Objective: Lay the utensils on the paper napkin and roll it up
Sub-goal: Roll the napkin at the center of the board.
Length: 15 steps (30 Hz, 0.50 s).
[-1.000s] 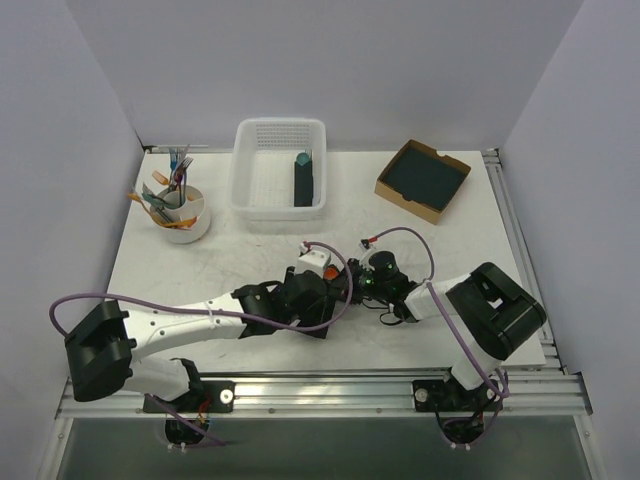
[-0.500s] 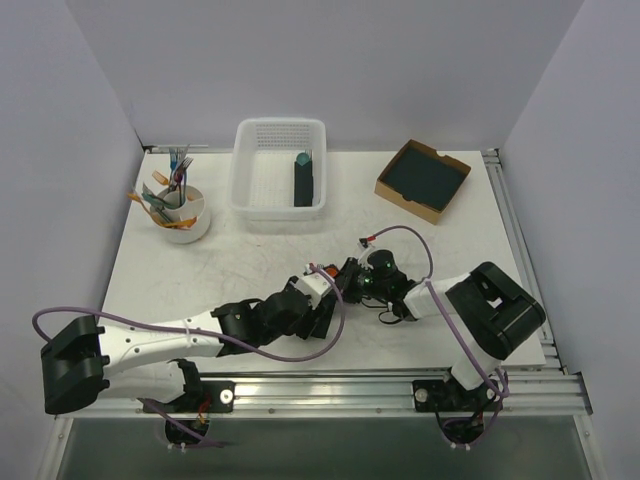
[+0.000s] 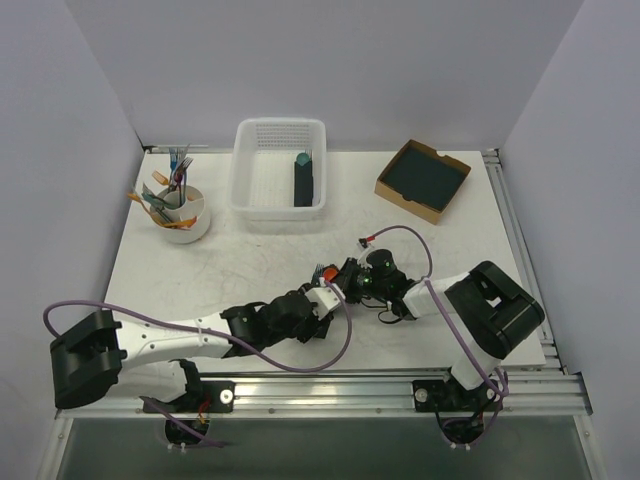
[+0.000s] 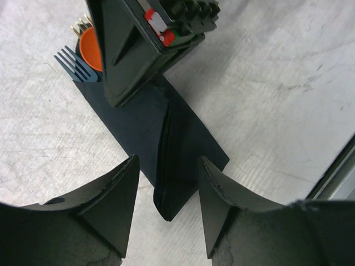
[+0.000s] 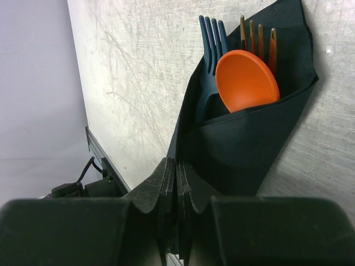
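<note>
The paper napkin (image 4: pixel 138 122) lies folded round the utensils on the table. In the right wrist view an orange spoon (image 5: pixel 247 80) and orange fork tines (image 5: pixel 258 39) stick out of the napkin (image 5: pixel 249 144) beside a dark teal fork (image 5: pixel 211 44). My right gripper (image 5: pixel 177 183) is shut on the napkin's folded edge; it also shows in the left wrist view (image 4: pixel 150 39) and the top view (image 3: pixel 350 279). My left gripper (image 4: pixel 166 208) is open, its fingers either side of the napkin's near tip, not touching it. It sits at the table's middle in the top view (image 3: pixel 328 290).
A white basket (image 3: pixel 240 170) at the back holds a dark roll with a teal tip (image 3: pixel 303 178). A cardboard box (image 3: pixel 432 212) with dark sheets stands back right. A white cup (image 3: pixel 190 228) of coloured cutlery stands back left.
My left gripper has drawn back toward the near edge, off the top of the bundle to its near tip. The right gripper has kept its hold and barely moved.
</note>
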Tool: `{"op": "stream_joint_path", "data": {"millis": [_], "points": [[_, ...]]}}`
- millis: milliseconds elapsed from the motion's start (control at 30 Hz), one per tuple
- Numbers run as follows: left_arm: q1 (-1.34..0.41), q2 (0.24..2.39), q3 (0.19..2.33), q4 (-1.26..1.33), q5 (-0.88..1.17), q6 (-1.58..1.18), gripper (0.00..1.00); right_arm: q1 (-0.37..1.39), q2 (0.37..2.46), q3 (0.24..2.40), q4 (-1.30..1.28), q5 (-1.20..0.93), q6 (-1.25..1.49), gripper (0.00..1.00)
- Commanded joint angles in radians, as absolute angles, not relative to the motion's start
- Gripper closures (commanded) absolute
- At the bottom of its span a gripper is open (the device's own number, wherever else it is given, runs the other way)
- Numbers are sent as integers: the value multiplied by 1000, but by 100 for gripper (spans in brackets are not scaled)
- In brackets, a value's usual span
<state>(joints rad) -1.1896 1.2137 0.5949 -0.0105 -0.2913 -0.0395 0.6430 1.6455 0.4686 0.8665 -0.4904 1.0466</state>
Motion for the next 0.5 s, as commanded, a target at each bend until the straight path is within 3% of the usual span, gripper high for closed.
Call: {"op": "stream_joint_path", "data": {"millis": [0,200,333,367,467], "points": [[-1193,1279,664,28,-302,-2,46,647,1641,503,868,-495,1034,100],[-1190,1347,703,6,-319,-2,47,646,1641,505,868,-500,1034,100],[-1189,1374,718,2,-336,-8,59,646,1638,500,870,-502,1034,100],[-1189,1379,719,2,-337,-8,67,644,1635,499,868,-502,1035,100],[-1189,1384,721,2,-330,-8,72,643,1632,499,864,-503,1035,100]]}}
